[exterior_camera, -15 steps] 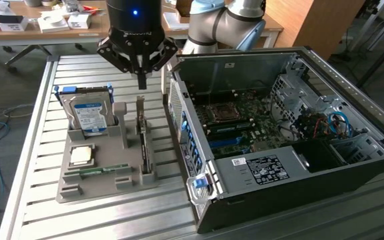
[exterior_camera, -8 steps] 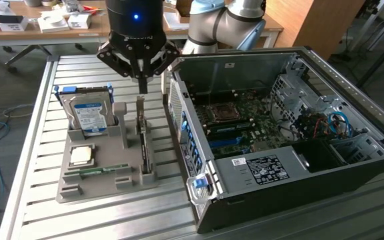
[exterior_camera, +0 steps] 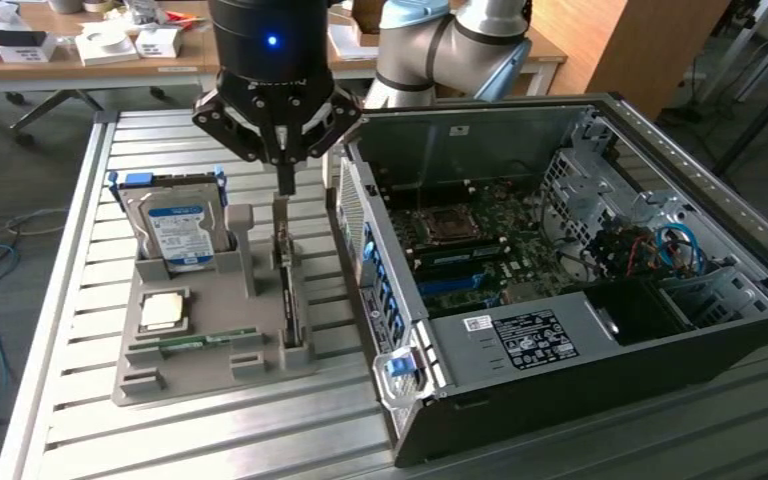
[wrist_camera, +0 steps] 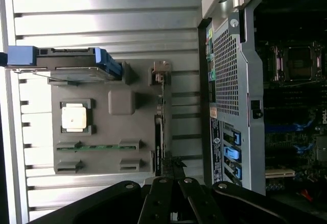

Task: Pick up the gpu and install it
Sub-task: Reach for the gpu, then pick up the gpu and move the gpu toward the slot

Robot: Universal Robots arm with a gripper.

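Not clamped on the gpu (exterior_camera: 285, 285), closed pincer (exterior_camera: 284, 187), card upright in grey holder tray (exterior_camera: 171, 372)

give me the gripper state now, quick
gripper: closed, tips right at the top end of the upright gpu; it does not grip the gpu

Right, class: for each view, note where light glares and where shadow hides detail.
Wrist view: glare bleaches the table slats, while inside the case lies deep shadow. Exterior view: even light, the motherboard is well lit, a blue lamp glows on the arm, and the empty bay is black.
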